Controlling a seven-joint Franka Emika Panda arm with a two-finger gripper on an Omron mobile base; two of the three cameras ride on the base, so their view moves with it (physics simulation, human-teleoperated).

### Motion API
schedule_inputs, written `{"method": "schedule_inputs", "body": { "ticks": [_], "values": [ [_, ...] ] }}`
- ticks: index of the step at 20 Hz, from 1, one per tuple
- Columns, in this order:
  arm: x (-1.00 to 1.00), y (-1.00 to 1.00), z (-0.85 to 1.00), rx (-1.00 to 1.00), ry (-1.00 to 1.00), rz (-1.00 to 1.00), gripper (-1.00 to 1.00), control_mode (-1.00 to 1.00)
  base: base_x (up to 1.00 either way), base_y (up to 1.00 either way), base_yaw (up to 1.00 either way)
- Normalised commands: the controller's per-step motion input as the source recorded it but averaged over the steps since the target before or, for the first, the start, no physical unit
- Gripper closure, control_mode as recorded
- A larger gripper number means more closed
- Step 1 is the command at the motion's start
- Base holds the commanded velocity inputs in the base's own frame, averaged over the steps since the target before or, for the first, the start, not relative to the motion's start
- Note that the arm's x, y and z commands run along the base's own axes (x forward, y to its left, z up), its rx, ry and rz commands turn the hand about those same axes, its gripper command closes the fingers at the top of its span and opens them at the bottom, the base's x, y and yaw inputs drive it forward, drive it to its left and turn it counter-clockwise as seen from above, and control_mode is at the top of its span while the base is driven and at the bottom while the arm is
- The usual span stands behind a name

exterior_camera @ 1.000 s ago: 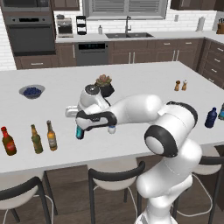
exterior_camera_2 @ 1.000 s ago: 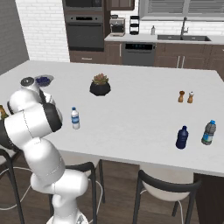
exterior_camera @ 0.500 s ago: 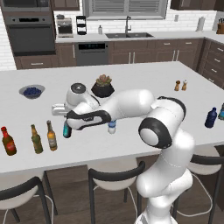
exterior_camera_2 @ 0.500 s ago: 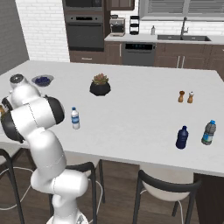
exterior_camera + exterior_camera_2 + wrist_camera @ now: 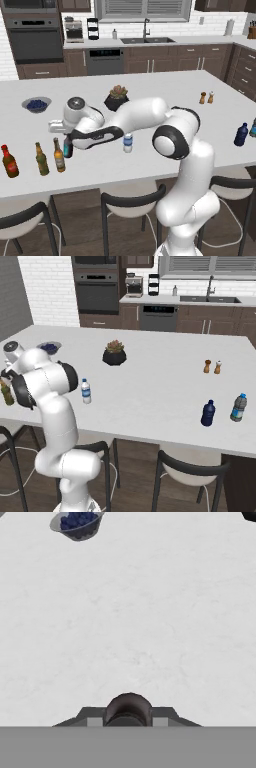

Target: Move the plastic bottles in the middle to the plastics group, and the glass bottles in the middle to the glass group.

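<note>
The arm reaches low and far to its left over the white bench [image 5: 165, 100], its hand ending near the left end. The gripper [image 5: 67, 144] is closed on the dark brown beer bottle [image 5: 68, 148], which hangs upright below the hand, just beside the amber beer bottle [image 5: 59, 155]. In the hand view the rounded dark top of the held bottle [image 5: 128, 709] sits between the finger tips.

The amber beer bottle stands on the bench just right of the olive-green bottle [image 5: 41, 159], and the squat red-labelled bottle [image 5: 9, 162] stands farther left, near the bench's front edge.

The clear water bottle [image 5: 128, 142] with its blue cap stands in the middle of the bench, near the forearm; it also shows in the right base view [image 5: 86, 391]. The dark blue bottle [image 5: 208, 413] and a bluish bottle [image 5: 238, 408] stand together near the right end. A bowl of blueberries [image 5: 36, 104], a potted succulent [image 5: 117, 97] and two shakers [image 5: 206, 97] lie farther back.
</note>
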Motion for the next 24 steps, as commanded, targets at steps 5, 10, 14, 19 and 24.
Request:
{"method": "schedule_inputs", "body": {
  "ticks": [5,10,14,19,24],
  "values": [
    [0.26,0.04,-0.10,0.00,0.00,-0.06,1.00,-1.00,0.00,0.00,0.00],
    [0.15,0.03,-0.24,0.00,0.06,-0.05,1.00,-1.00,0.00,0.00,0.00],
    [0.09,0.02,-0.27,0.00,0.11,-0.03,1.00,-1.00,0.00,0.00,0.00],
    [0.08,0.00,-0.22,0.00,0.08,-0.01,1.00,-1.00,0.00,0.00,0.00],
    [0.02,0.00,-0.28,0.00,0.09,0.00,1.00,-1.00,0.00,0.00,0.00]
  ]
}}
